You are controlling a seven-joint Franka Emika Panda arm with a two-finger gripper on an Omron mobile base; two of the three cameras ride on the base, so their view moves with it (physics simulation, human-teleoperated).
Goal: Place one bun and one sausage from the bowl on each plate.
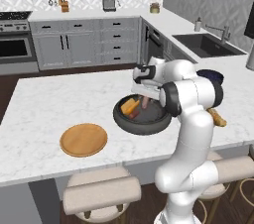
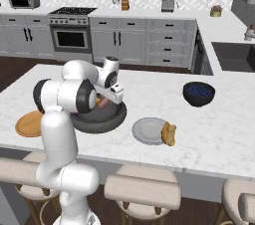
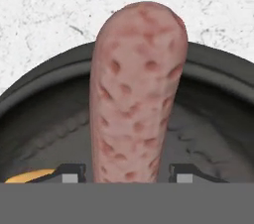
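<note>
White marble island counter (image 1: 59, 104) across a grey kitchen, bearing everything below. At its middle, wide dark bowl (image 1: 130, 124), just in front of the white arm. Well apart to the arm's left, tan wooden plate (image 1: 83, 140); near the bowl on the other side, light grey plate (image 2: 144, 130) with one bun (image 2: 168, 133) lying at its edge, partly over the rim. Further back on that side, a small glossy dark-blue bowl (image 2: 198, 93), no part of the job. Inside the dark bowl, a second bun (image 1: 130, 106), golden with a brown crust, beside a reddish-brown sausage (image 3: 136, 94). In the hand view, sausage running straight up from between the finger tips, its far rounded end crossing the bowl's thick rim with marble beyond. Gripper (image 3: 126, 173) low in the bowl, jaws apart, one dark fingertip (image 3: 70, 172) on each side of the sausage with a thin gap showing on both sides, so straddling and apparently not clamped yet. Step in hand, judging from this: gripping the sausage for a plate. To do it well: keep the sausage centred between the tips, close evenly so neither side pushes it sideways, squeeze just firmly enough for a smooth round thing likely to roll or slip. Lift straight up until clear of the rim before swinging away. Avoid nudging the bun alongside.
</note>
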